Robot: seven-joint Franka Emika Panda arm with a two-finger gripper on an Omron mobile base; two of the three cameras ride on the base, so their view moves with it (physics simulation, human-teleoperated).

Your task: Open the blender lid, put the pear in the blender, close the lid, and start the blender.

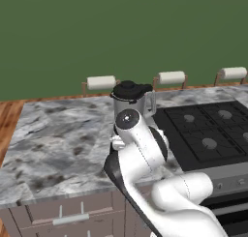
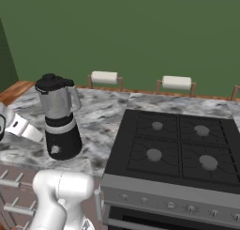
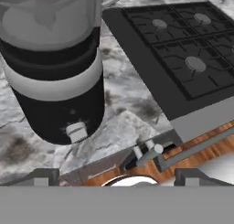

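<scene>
Blender (image 2: 60, 123) stands upright on the marble counter (image 1: 53, 134), just left of the stove (image 2: 180, 149), black lid (image 2: 51, 82) seated on the jar. Gripper (image 3: 116, 176) spread wide, holding nothing, low in front of the blender's base near its white dial (image 3: 77, 132).

We see the blender (image 2: 60, 118) standing up straight on the grey marble counter, just left of the stove. It has a silvery jar w/ a handle on its right side in the right base view, and a round black bottom w/ a white band and a small white dial (image 3: 76, 132) in front. The blender lid (image 2: 50, 82) is black w/ a knob on top and it sits shut on the jar. We can't spot the pear.
</scene>
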